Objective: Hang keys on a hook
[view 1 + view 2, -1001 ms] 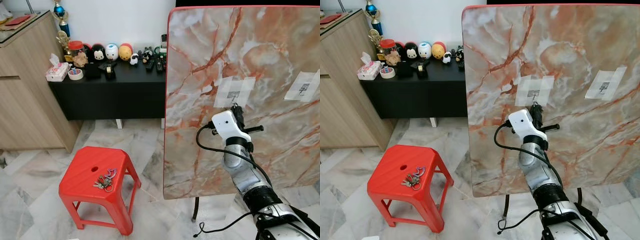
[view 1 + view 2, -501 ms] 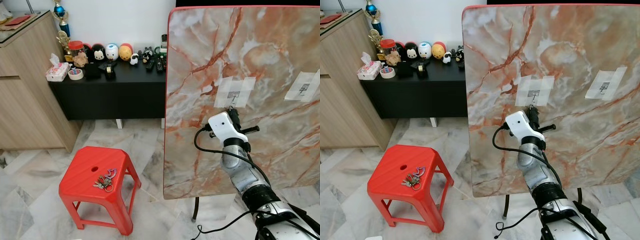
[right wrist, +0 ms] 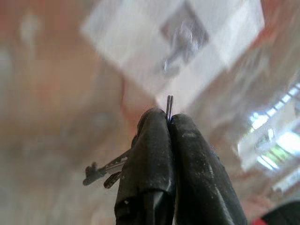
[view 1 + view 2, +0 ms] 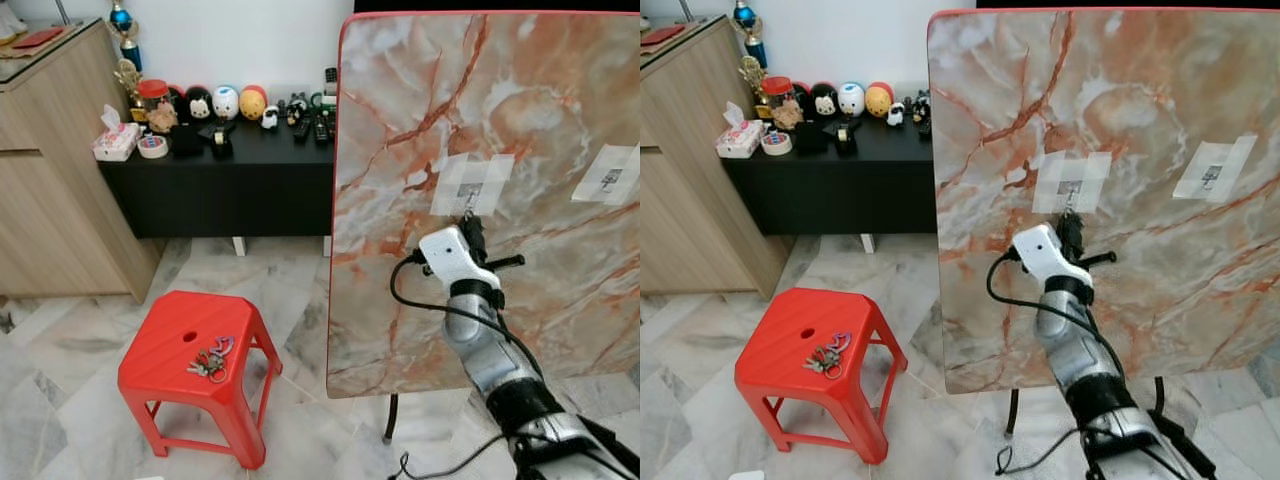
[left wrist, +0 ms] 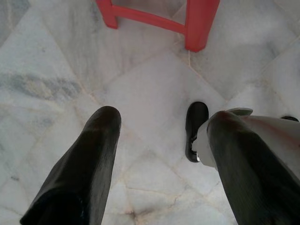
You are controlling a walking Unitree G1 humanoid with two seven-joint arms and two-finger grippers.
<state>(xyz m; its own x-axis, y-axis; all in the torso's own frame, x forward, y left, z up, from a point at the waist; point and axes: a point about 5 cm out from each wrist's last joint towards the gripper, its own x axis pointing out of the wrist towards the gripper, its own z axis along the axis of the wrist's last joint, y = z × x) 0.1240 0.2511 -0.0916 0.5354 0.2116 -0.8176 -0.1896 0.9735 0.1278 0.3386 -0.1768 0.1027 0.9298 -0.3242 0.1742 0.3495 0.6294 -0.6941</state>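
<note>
Straight ahead in the left eye view: upright marble-patterned board (image 4: 490,190), two taped white patches on its face, each with a small hook. Right end effector (image 4: 468,222) raised against the board, tips just below the nearer hook (image 4: 467,193), at 6 o'clock from it. Silver forearm and black cable trailing down toward 5 o'clock. Low at 8 o'clock from the board, red stool (image 4: 170,345) on the marble floor (image 4: 60,400), with a bunch of keys (image 4: 210,360) lying on its seat near the hole. Farther back at 11 o'clock, black table (image 4: 225,165) lined with round toy figures (image 4: 225,102), a tissue box (image 4: 115,140) and a tape roll (image 4: 152,147); wooden cabinet (image 4: 45,160) at 9 o'clock.

Same layout in the right eye view, second hook (image 4: 1210,178) well apart at 3 o'clock from the first.

Down along the left end effector (image 5: 161,136) in the left wrist view: fingers spread wide, hanging over pale marble floor, red stool legs beyond, a black foot between the fingers.

Close in the right wrist view: black fingers (image 3: 154,154) pressed together, pinching a thin metal key ring (image 3: 169,108) edge-on, key blades (image 3: 105,169) dangling to one side. Blurred hook on its tape patch just beyond the ring, not yet threaded.
</note>
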